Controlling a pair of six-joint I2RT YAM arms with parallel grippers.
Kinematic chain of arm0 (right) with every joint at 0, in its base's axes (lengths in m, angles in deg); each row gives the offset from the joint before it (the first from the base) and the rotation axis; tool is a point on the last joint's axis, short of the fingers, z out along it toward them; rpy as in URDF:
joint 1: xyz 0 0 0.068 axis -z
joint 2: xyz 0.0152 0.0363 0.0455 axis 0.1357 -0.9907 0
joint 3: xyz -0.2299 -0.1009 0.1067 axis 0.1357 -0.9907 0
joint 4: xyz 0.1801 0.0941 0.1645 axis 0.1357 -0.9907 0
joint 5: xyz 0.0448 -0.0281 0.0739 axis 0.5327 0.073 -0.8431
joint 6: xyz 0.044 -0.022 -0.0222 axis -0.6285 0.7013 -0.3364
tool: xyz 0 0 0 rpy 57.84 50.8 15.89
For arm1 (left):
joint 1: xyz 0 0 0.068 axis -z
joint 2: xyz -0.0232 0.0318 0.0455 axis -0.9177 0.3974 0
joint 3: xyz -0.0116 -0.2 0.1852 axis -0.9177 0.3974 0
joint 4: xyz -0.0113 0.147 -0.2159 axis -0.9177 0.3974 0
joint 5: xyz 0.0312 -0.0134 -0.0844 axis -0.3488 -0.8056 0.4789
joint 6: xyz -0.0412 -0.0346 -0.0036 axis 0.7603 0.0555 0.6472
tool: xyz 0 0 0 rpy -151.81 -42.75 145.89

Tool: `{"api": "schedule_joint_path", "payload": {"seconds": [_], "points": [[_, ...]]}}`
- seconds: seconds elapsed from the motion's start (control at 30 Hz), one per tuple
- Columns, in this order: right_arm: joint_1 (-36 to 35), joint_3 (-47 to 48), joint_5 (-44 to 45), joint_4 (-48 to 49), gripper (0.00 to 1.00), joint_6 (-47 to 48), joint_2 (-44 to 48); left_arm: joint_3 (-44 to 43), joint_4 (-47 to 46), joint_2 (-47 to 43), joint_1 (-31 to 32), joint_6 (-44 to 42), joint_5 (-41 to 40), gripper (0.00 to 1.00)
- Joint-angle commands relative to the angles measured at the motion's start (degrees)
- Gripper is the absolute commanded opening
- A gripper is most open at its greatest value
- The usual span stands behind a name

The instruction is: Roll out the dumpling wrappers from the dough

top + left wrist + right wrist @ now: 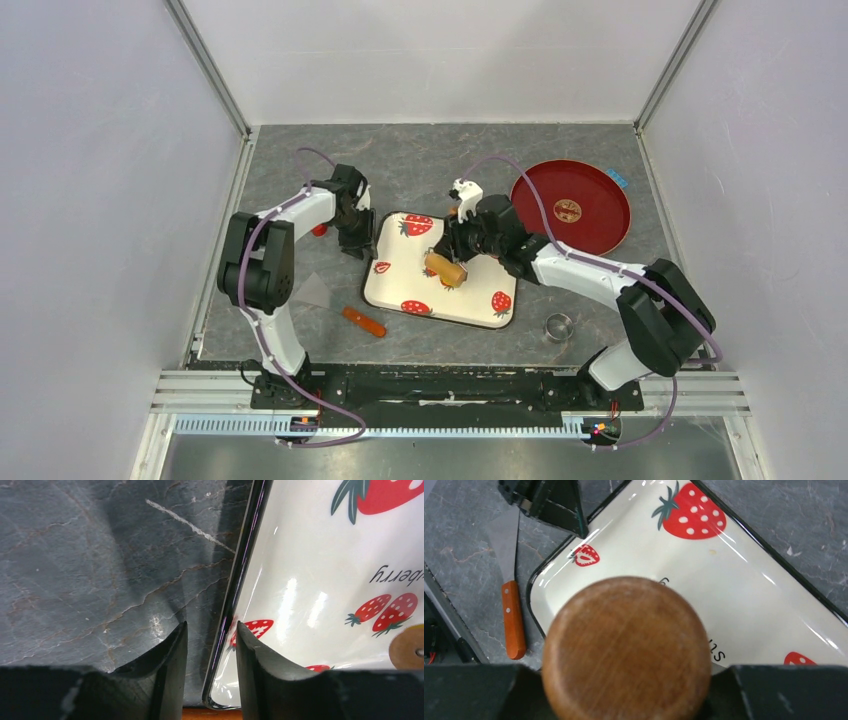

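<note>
My right gripper point(462, 250) is shut on the tan wooden roller point(446, 268), which is held at a slant above the strawberry-print tray point(400, 290). The roller's round end point(626, 650) fills the right wrist view and hides what is under it. A thin yellow sliver of dough point(419, 627) shows beside the roller's end point(406, 650) at the edge of the left wrist view. No dumpling wrapper shows. My left gripper point(211, 630) stands astride the tray's black rim point(240, 565) about midway along its left side. Its jaws are narrowly apart, and table shows between the outer finger and the rim.
A red round plate point(570, 207) lies at the back right. A metal ring cutter point(558, 326) sits right of the tray's near corner. A scraper with an orange handle point(363, 321) lies left of the tray and also shows in the right wrist view point(513, 615).
</note>
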Motion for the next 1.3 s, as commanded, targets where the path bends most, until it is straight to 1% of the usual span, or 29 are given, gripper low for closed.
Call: {"api": "schedule_joint_path", "payload": {"seconds": [0.0,0.2,0.3,0.4,0.5,0.6,0.7,0.8,0.87,0.97,1.03,1.1,1.2,1.27], "points": [[1.08,-4.45,1.1,16.05,0.0,-4.75,2.8,0.9,-3.13,-4.6,0.82,-0.23,-2.27,0.46],[1.56,-10.05,2.16,27.27,0.0,-7.51,2.82,3.69,-5.68,-10.45,3.01,-0.6,-4.18,0.46],[2.1,-13.08,2.82,32.63,0.0,-9.17,2.9,6.36,-8.08,-14.99,4.14,-0.1,-2.25,0.46],[2.95,-15.25,3.38,34.32,0.0,-10.93,2.8,7.17,-8.74,-16.75,6.27,0.99,0.56,0.45],[3.49,-17.5,4.44,34.95,0.0,-11.86,3.27,7.12,-10.12,-17.26,9.93,3.46,2.88,0.43],[4.03,-20.31,6.0,36.27,0.0,-13.14,4.39,8.12,-15.24,-16.44,13.49,8.33,6.83,0.39],[4.71,-22.8,7.88,36.9,0.0,-14.3,6.27,8.17,-18.95,-14.85,16.71,12.09,8.21,0.33],[5.32,-23.15,8.4,35.47,0.0,-14.46,8.58,7.7,-20.71,-13.31,18.1,14.19,9.0,0.29],[5.32,-21.46,9.8,30.84,0.0,-13.89,10.21,8.2,-22.11,-13.24,18.17,15.14,10.1,0.29],[5.3,-20.17,12.03,25.0,0.0,-13.37,13.25,8.49,-22.56,-13.57,18.03,15.03,11.14,0.31],[5.27,-19.91,15.02,22.72,0.0,-14.2,15.02,8.49,-22.66,-13.96,18.02,14.64,11.86,0.34],[5.31,-20.28,17.8,20.84,0.0,-16.85,16.55,8.97,-23.65,-14.68,17.95,14.76,13.47,0.36],[5.49,-21.05,21.18,19.61,0.0,-21.39,18.43,11.13,-29.3,-16.75,18.15,16.79,18.67,0.39],[5.56,-18.97,21.85,15.0,0.0,-24.81,18.13,12.12,-32.85,-18.28,18.73,18.56,21.08,0.4]]}}
